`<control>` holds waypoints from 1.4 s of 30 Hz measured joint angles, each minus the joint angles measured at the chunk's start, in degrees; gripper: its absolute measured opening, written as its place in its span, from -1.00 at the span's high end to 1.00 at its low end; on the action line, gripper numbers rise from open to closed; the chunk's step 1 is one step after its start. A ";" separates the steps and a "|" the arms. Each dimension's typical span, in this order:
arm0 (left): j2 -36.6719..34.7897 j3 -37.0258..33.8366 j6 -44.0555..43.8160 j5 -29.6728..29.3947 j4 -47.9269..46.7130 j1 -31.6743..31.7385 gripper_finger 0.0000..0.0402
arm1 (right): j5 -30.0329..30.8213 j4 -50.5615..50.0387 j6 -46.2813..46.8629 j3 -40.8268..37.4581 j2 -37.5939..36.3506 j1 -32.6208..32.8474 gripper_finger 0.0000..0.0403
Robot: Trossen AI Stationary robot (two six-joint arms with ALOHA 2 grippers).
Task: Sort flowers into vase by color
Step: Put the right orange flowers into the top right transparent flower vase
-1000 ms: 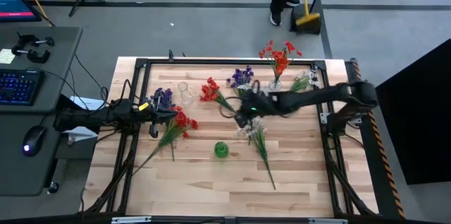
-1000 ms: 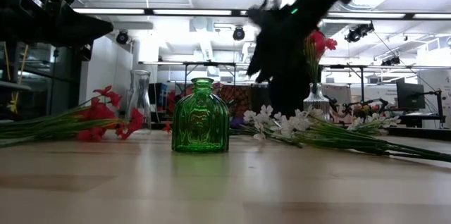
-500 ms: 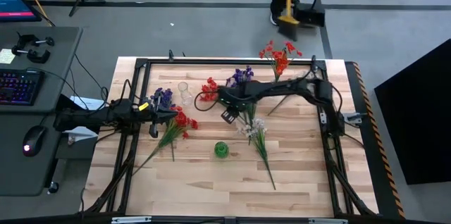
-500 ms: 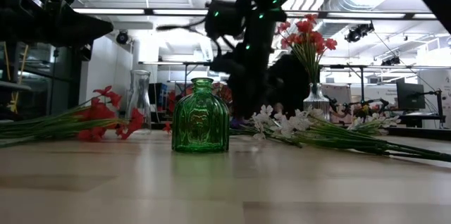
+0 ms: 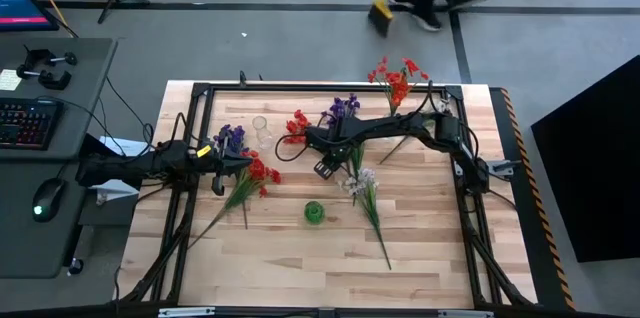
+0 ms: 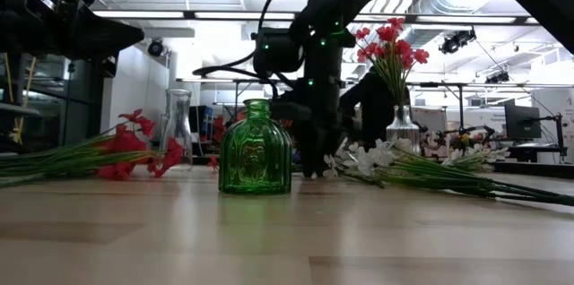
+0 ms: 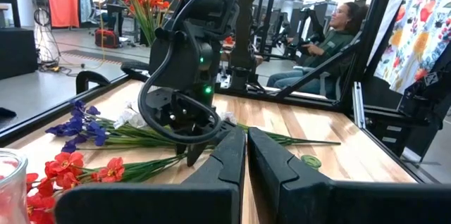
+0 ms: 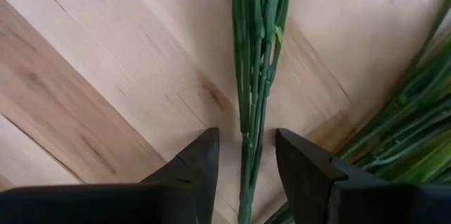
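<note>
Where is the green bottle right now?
In the high view, the green bottle stands near the table's middle, between the red flowers and the white flowers.

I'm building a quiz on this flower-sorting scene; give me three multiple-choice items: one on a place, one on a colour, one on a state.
1. Where are the right gripper's jaws?
A. Astride a green stem bundle on the table
B. Over the green bottle
C. Beside the keyboard

2. What colour are the flowers in the clear vase at the far edge?
A. White
B. Red
C. Purple

3. How do the left gripper's jaws stand?
A. Wide open
B. Nearly shut, empty
C. Shut on a flower

Answers: 1 A, stems run between the open jaws; 2 B, red blooms top it; 3 B, only a thin gap shows.
</note>
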 joint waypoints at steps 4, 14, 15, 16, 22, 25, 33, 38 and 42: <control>0.00 0.00 0.00 0.01 -0.02 0.00 0.97 | 0.63 0.21 -1.34 -0.05 -0.04 -0.34 0.35; 0.00 0.00 0.01 0.01 -0.02 0.00 0.97 | 0.09 1.52 -5.91 -0.11 -0.04 -1.97 0.35; 0.00 0.00 0.00 0.01 -0.02 0.00 0.97 | 0.09 1.69 -6.31 -0.11 -0.04 -2.06 0.35; 0.00 0.00 0.00 0.01 -0.02 -0.02 0.97 | 0.14 1.97 -6.71 -0.11 -0.04 -2.13 0.35; 0.00 0.00 0.00 0.01 -0.02 0.00 0.97 | 0.99 3.76 -9.28 -0.16 -0.04 -2.25 0.50; 0.00 0.00 0.00 0.01 -0.02 0.00 0.97 | 1.14 4.66 -10.80 -0.16 -0.04 -2.26 0.74; 0.00 0.00 0.01 0.01 -0.03 -0.01 0.97 | -2.79 9.20 -13.49 -0.27 -8.07 -1.89 0.98; 0.00 0.00 0.00 -0.02 -0.02 0.00 0.97 | -1.42 14.37 -16.66 -0.26 -20.05 -2.03 0.99; 0.00 0.00 0.01 0.01 -0.03 -0.02 0.97 | 5.01 17.83 -19.02 -1.10 -30.10 -3.54 0.99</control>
